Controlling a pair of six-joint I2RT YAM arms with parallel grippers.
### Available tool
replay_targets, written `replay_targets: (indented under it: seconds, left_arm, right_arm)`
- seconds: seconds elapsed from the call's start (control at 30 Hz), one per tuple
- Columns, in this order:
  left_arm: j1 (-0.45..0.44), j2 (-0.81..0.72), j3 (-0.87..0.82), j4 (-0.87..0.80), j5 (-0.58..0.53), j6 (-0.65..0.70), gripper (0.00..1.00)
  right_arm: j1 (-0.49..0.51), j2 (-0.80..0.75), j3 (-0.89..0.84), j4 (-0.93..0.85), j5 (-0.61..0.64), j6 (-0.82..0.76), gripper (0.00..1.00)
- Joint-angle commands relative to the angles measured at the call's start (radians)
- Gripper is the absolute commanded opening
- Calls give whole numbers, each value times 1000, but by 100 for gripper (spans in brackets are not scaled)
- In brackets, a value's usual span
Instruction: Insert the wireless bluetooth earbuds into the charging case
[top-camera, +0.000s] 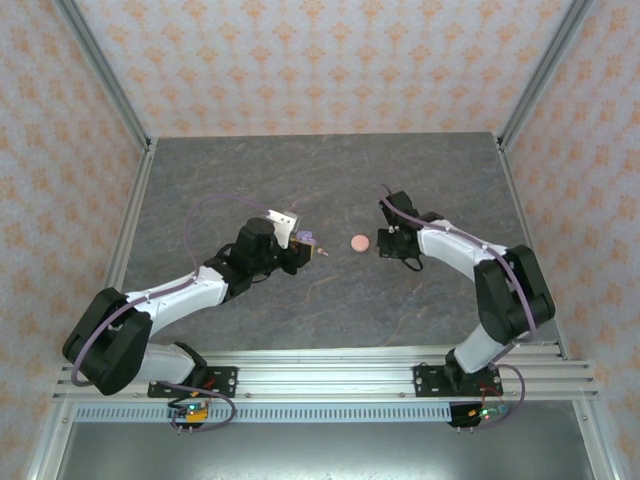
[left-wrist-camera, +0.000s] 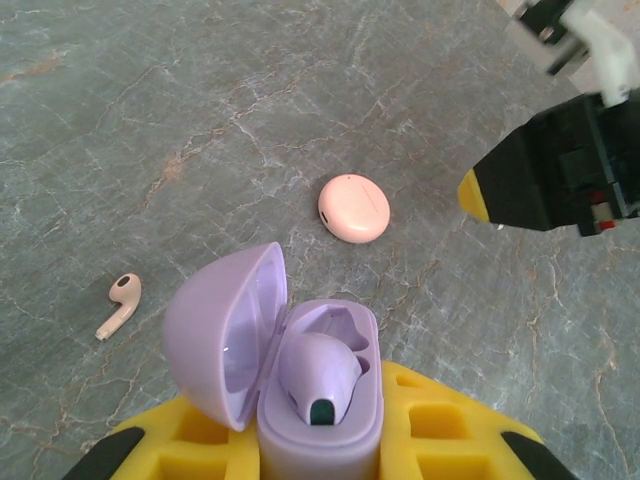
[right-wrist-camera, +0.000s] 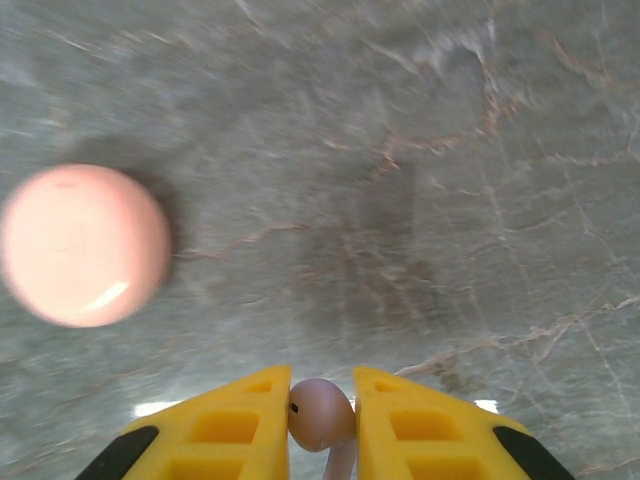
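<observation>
My left gripper (left-wrist-camera: 320, 425) is shut on the base of an open lilac charging case (left-wrist-camera: 318, 400), lid (left-wrist-camera: 215, 335) swung to the left. One lilac earbud (left-wrist-camera: 318, 375) sits in a well; the well beside it is empty. In the top view this gripper (top-camera: 303, 245) is left of centre. My right gripper (right-wrist-camera: 322, 405) is shut on a second lilac earbud (right-wrist-camera: 320, 412), its stem pointing down between the yellow fingers (right-wrist-camera: 245, 420). It hangs above the table at the right of a closed pink case (right-wrist-camera: 82, 245). A pale pink earbud (left-wrist-camera: 120, 303) lies loose on the table.
The closed pink case (top-camera: 359, 242) lies between the two grippers on the grey marbled table (top-camera: 330, 180). The right gripper (top-camera: 386, 243) shows in the left wrist view as a black body with a yellow tip (left-wrist-camera: 470, 195). Patterned walls enclose the table.
</observation>
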Motion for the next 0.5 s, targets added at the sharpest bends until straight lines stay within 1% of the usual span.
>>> replay_targets:
  seconds: [0.0,0.13,0.27,0.33,0.4,0.47]
  left_arm:
    - [-8,-18,22,-12,-21,23,0]
    - [-8,-19,19,-9,-21,20,0]
    - [-9,-20,15,-7,-22,20,0]
    - [-8,-19,16,-6,-23,20,0]
    - [-8,-17,18,-7,-22,21,0]
    - [-8,-19,18,-6,-22,20,0]
  right_arm:
    - [-15,62,40,-56,45,-34,21]
    - [-16,125,80,-83,70,-43,20]
    - [-16,146,92,-98,75,-39,21]
    - [-16,151,96,-113,73,-39,23]
    - [-17,152,106,-138,72,-41,29]
    - [-16,150,119,-167,72,-39,40]
